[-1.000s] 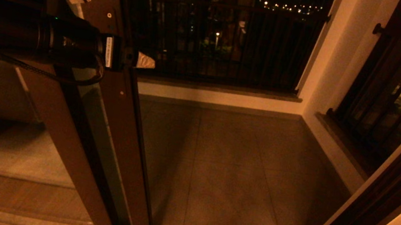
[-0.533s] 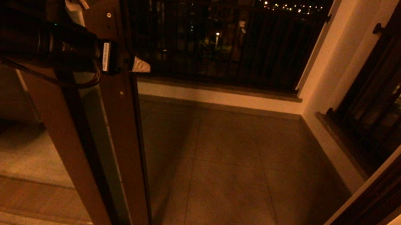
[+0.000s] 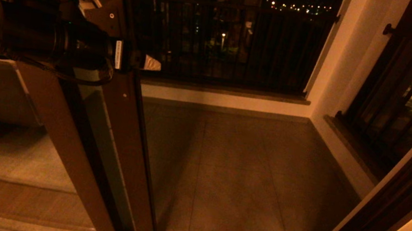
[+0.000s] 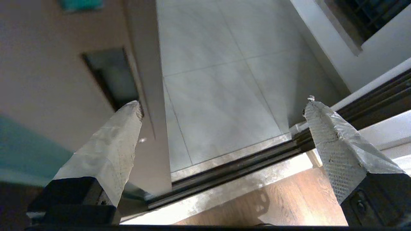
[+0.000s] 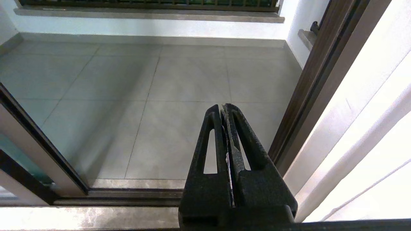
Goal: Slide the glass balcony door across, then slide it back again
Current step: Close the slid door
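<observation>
The glass balcony door (image 3: 124, 128) stands slid to the left, its dark brown stile slanting down the head view and leaving the doorway wide. In the left wrist view the stile (image 4: 146, 57) carries a dark recessed handle (image 4: 110, 77). My left gripper (image 3: 145, 62) is at the stile at handle height, open (image 4: 221, 109). One of its fingers (image 4: 128, 118) lies against the stile by the handle, the other (image 4: 321, 128) out over the open doorway. My right gripper (image 5: 224, 107) is shut on nothing, low, pointing at the balcony floor.
The dark floor track (image 4: 231, 166) crosses the threshold. Beyond it lies the tiled balcony floor (image 3: 239, 167), closed off by a black barred railing (image 3: 231, 43). The door's right jamb (image 3: 389, 207) slants along the right, beside a pale wall.
My left arm has shifted slightly to the right along the stile. The door has not visibly moved, and the left gripper has stayed open.
</observation>
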Robot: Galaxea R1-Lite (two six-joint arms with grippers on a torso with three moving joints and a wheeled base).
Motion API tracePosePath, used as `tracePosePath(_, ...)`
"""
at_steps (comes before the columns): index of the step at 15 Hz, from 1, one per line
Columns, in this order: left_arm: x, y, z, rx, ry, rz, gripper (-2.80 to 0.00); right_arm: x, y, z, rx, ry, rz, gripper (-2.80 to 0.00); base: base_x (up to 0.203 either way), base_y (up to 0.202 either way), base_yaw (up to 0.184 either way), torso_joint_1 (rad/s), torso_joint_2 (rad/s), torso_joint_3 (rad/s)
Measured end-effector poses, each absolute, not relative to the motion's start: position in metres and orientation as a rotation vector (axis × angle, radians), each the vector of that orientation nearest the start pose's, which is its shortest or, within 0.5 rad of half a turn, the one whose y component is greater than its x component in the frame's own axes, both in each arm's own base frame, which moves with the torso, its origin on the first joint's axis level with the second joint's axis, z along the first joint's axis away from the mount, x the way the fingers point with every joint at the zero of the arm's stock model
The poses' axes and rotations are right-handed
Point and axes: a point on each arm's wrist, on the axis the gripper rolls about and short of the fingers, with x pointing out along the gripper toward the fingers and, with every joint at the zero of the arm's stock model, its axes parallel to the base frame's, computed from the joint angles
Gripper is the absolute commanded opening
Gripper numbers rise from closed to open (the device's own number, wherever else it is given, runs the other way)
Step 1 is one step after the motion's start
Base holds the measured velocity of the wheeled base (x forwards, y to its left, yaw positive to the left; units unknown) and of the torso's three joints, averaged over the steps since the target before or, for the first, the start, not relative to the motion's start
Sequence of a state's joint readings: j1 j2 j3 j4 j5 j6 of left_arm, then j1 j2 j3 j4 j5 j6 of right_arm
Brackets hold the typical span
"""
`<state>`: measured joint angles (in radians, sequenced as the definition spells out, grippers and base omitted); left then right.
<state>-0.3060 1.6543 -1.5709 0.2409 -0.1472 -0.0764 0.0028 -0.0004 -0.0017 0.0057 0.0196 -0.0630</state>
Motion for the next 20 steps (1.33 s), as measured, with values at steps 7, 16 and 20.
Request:
tracePosePath(7,0.303,-0.099,0.326,-0.051,0.280,-0.434,0.00,-0.023,0.000,0.075,-0.064,0.003,0.022,-2.80,0.000,0.000,0.000,0.000,0.00,0.000)
tracePosePath(16,0.299,-0.114,0.325,-0.045,0.269,-0.485,0.00,-0.023,0.000,0.075,-0.063,0.003,0.022,-2.80,0.000,0.000,0.000,0.000,0.00,0.000)
tracePosePath(20,0.294,-0.126,0.323,-0.039,0.273,-0.525,0.00,-0.023,0.000,0.075,-0.063,0.003,0.022,-2.80,0.000,0.000,0.000,0.000,0.00,0.000)
